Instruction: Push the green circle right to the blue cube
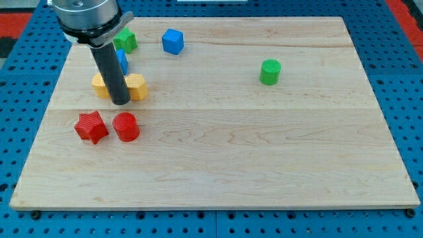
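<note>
The green circle (269,71) stands alone right of the board's middle, toward the view's top. The blue cube (172,41) sits near the view's top, left of centre, well to the left of the green circle. My tip (120,102) rests on the board at the view's left, just below the yellow blocks and above the red circle, far left of the green circle.
A green star-like block (125,40) and a second blue block (121,61) lie behind the rod. A yellow block (100,84) and a yellow heart-like block (137,86) flank the rod. A red star (90,127) and a red circle (125,127) lie below. The wooden board (264,165) sits on a blue pegboard.
</note>
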Robot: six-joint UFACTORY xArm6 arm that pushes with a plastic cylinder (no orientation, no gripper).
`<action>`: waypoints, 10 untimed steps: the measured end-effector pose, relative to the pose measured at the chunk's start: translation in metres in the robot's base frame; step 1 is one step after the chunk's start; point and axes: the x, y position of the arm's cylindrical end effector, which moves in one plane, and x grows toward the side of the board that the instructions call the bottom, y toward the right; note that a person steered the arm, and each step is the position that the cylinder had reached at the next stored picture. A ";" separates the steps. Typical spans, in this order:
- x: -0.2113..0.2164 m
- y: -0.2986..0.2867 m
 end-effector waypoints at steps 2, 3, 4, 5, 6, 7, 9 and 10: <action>0.021 0.038; 0.010 0.131; 0.006 0.233; -0.011 0.271; -0.044 0.275; -0.068 0.277; -0.080 0.280; -0.112 0.298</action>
